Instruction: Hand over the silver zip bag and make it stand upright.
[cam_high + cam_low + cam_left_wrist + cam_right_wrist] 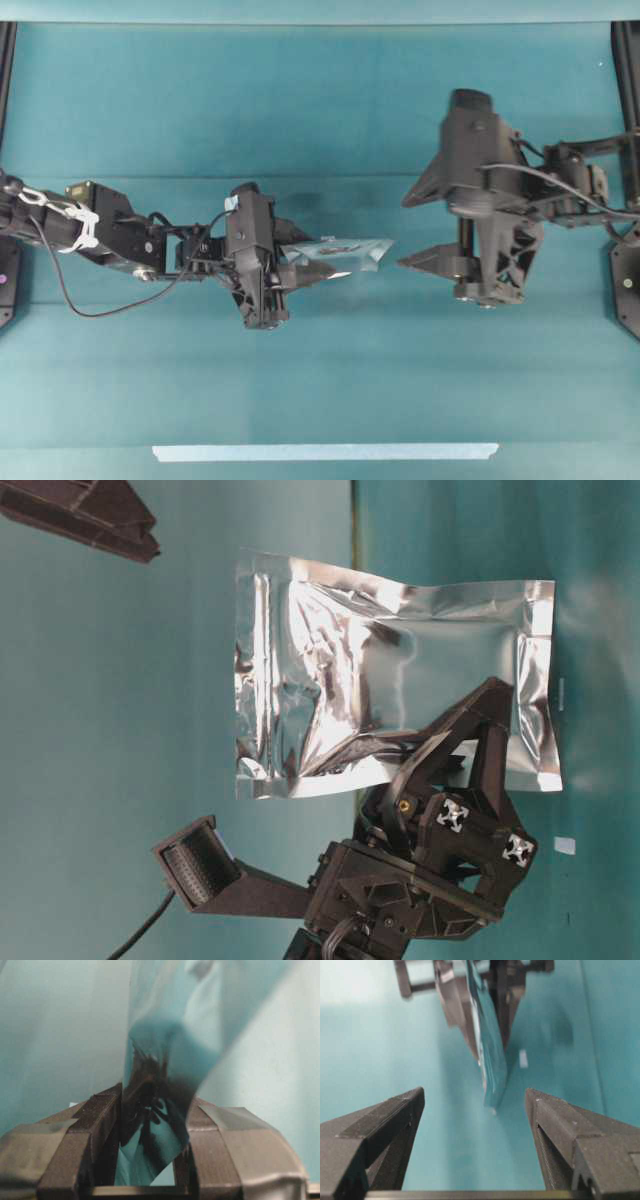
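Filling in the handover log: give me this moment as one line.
stage: pre-handover | left tool: shut on silver zip bag, held off table | right tool: open, facing bag, not touching

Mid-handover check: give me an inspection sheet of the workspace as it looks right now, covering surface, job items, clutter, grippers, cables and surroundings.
Surface: teal table, nothing lying on its middle.
Job's things: silver zip bag held off the table, not yet standing.
Clutter: pale tape strip at the near edge; tiny white scrap on the table.
Grippers: left gripper shut on one end of the bag; right gripper wide open, facing the bag's free edge, apart from it.
Cables: black cable loops under the left arm, clear of the bag.
Surroundings: dark frame posts at the table's side edges.
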`<state>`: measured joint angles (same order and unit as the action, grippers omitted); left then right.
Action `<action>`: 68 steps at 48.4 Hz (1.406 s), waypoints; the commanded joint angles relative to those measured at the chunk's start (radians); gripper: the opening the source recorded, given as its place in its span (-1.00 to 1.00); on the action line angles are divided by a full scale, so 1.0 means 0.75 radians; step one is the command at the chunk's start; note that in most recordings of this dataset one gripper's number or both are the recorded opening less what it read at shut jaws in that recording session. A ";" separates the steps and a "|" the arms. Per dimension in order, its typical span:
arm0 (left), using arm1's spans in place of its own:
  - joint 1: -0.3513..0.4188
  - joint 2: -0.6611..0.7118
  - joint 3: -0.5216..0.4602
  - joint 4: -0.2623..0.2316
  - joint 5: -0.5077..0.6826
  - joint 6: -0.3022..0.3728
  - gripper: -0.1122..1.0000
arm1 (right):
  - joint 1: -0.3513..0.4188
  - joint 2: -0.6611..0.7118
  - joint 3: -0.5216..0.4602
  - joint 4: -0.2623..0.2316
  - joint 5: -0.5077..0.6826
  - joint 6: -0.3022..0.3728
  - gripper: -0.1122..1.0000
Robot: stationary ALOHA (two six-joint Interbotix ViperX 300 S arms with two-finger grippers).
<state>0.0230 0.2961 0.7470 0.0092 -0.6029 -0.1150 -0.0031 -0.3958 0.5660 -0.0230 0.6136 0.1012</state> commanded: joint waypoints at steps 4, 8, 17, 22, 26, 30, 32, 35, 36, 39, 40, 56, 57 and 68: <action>-0.012 -0.014 -0.008 0.004 0.002 0.004 -0.28 | 0.002 -0.049 0.027 0.000 -0.065 0.016 0.72; -0.014 -0.014 -0.010 0.004 0.002 0.008 -0.28 | 0.000 -0.051 0.037 0.002 -0.084 0.016 0.72; -0.014 -0.014 -0.010 0.004 0.002 0.012 -0.28 | 0.000 -0.051 0.045 0.004 -0.119 0.016 0.72; -0.014 -0.014 -0.010 0.004 0.002 0.012 -0.28 | 0.002 -0.051 0.045 0.004 -0.123 0.018 0.72; -0.014 -0.016 -0.010 0.004 0.004 0.012 -0.28 | 0.000 -0.051 0.047 0.006 -0.123 0.018 0.72; -0.014 -0.014 -0.010 0.004 0.002 0.012 -0.28 | 0.002 -0.051 0.049 0.006 -0.123 0.016 0.72; -0.014 -0.016 -0.010 0.004 0.002 0.012 -0.28 | 0.002 -0.049 0.049 0.006 -0.123 0.018 0.72; -0.014 -0.014 -0.010 0.004 0.002 0.012 -0.28 | 0.002 -0.051 0.051 0.006 -0.123 0.016 0.71; -0.014 -0.014 -0.010 0.004 0.002 0.012 -0.28 | 0.002 -0.051 0.049 0.006 -0.123 0.018 0.71; -0.012 -0.016 -0.010 0.004 0.002 0.012 -0.28 | 0.000 -0.049 0.051 0.006 -0.129 0.018 0.71; -0.014 -0.016 -0.010 0.004 0.002 0.012 -0.28 | 0.002 -0.049 0.049 0.006 -0.133 0.018 0.71; -0.014 -0.014 -0.010 0.004 0.002 0.012 -0.28 | 0.004 -0.043 0.063 0.008 -0.168 0.020 0.71; -0.014 -0.016 -0.010 0.004 0.004 0.012 -0.28 | 0.004 -0.043 0.063 0.010 -0.168 0.020 0.71; -0.014 -0.016 -0.008 0.004 0.004 0.012 -0.28 | 0.006 -0.043 0.067 0.010 -0.168 0.067 0.71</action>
<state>0.0230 0.2945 0.7455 0.0092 -0.5983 -0.1043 0.0000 -0.4188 0.6243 -0.0169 0.4955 0.1335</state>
